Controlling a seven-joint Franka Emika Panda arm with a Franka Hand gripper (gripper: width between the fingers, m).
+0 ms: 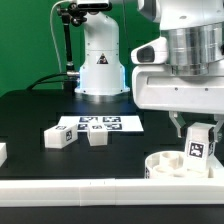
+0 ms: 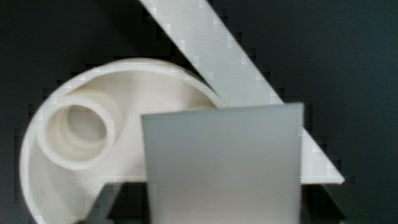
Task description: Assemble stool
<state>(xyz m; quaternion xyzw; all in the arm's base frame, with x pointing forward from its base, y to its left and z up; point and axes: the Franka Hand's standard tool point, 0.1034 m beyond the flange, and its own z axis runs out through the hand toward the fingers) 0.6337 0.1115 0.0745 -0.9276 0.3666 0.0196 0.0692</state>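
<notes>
My gripper (image 1: 197, 130) is shut on a white block leg (image 1: 201, 147) with a black-and-white tag on its face, held upright. The leg hangs over the right part of the round white stool seat (image 1: 172, 165), which lies flat near the table's front at the exterior view's right. I cannot tell whether the leg touches the seat. In the wrist view the held leg (image 2: 228, 160) fills the middle between the jaws of the gripper (image 2: 228, 206) and hides part of the seat (image 2: 80, 130), whose round hollow shows beside it. Two more legs (image 1: 58, 138) (image 1: 97, 137) lie loose on the black table.
The marker board (image 1: 102, 124) lies flat behind the loose legs. A long white rail (image 1: 90, 190) runs along the table's front edge and passes the seat. The arm's white base (image 1: 100, 65) stands at the back. A white piece (image 1: 3, 152) shows at the left edge.
</notes>
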